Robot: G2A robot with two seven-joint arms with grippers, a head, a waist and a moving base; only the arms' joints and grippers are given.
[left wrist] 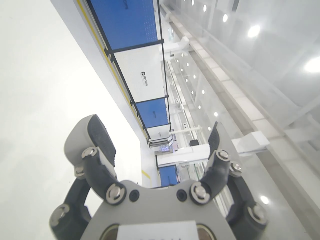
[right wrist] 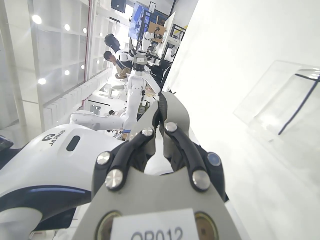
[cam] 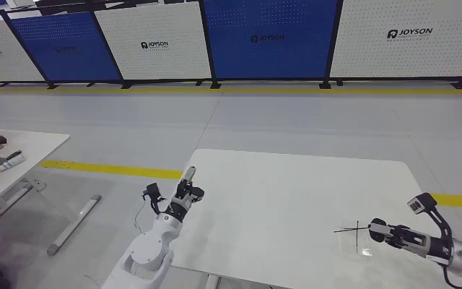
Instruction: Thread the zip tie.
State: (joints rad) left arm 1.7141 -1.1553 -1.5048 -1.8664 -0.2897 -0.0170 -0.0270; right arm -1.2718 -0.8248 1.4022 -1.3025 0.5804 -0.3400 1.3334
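Note:
A thin black zip tie (cam: pixel 350 230) is held by its end over a clear flat tray (cam: pixel 361 246) near the table's right front; a shorter black strip crosses it near one end. In the right wrist view a black strip (right wrist: pixel 298 104) rests on the tray (right wrist: pixel 260 106), off to the side of my right gripper (right wrist: pixel 159 112). The right gripper's fingers are pressed together on the end of the zip tie. From above, the right gripper (cam: pixel 371 230) sits just right of the tie's end. My left gripper (left wrist: pixel 160 136) is open and empty, raised at the table's left edge (cam: pixel 189 180), far from the tie.
The white table (cam: pixel 289 202) is bare between the two arms. A second white table (cam: pixel 29 148) stands off to the left across the floor. Blue and white panel walls (cam: pixel 267 40) run along the back.

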